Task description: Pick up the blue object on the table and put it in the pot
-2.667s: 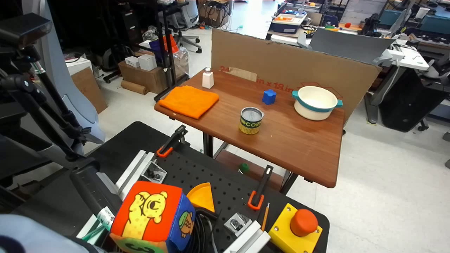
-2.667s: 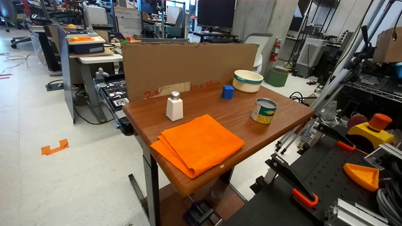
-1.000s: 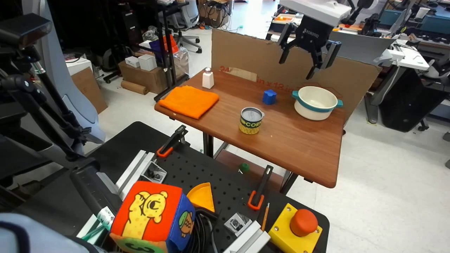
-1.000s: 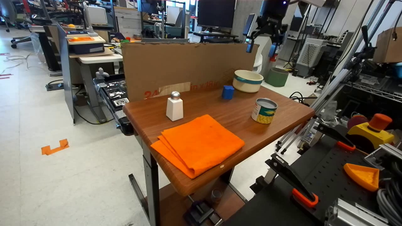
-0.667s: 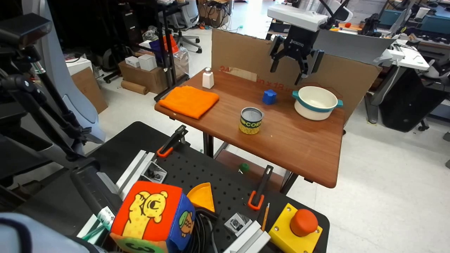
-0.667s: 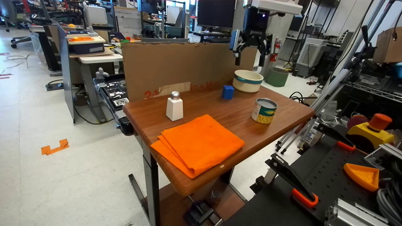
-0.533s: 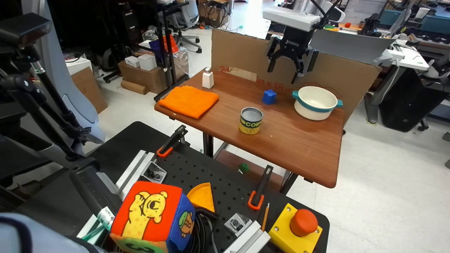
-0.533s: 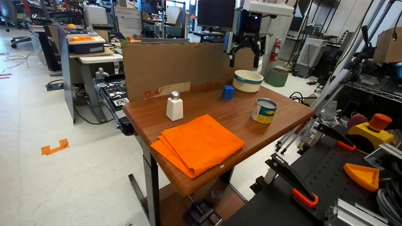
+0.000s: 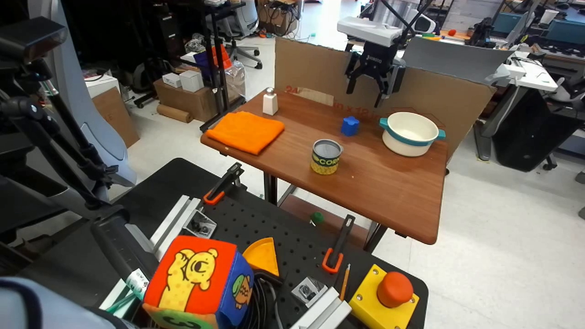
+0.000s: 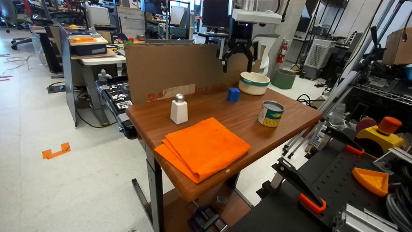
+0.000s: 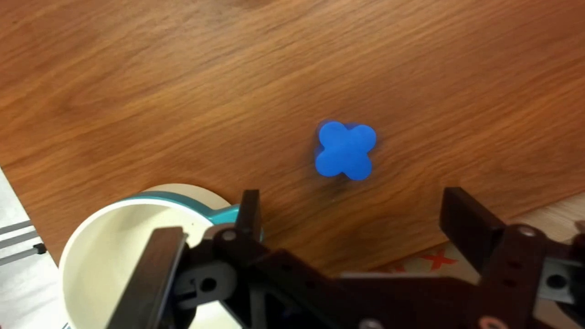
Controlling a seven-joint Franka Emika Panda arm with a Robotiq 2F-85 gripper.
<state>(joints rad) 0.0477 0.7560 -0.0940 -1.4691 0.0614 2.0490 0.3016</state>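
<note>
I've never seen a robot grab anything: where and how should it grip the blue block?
Probably by opposite sides of the block, from above: it stands upright, lobed top up, with the pot nearby, and the open gripper points down.

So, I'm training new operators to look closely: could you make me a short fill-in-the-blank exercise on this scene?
In the wrist view, the blue object has ____ rounded lobes.
The gripper is not shut but ____.
The colour of the folded cloth is ____.
The pot has ____ teal handles.
Missing words: four; open; orange; two.
</note>
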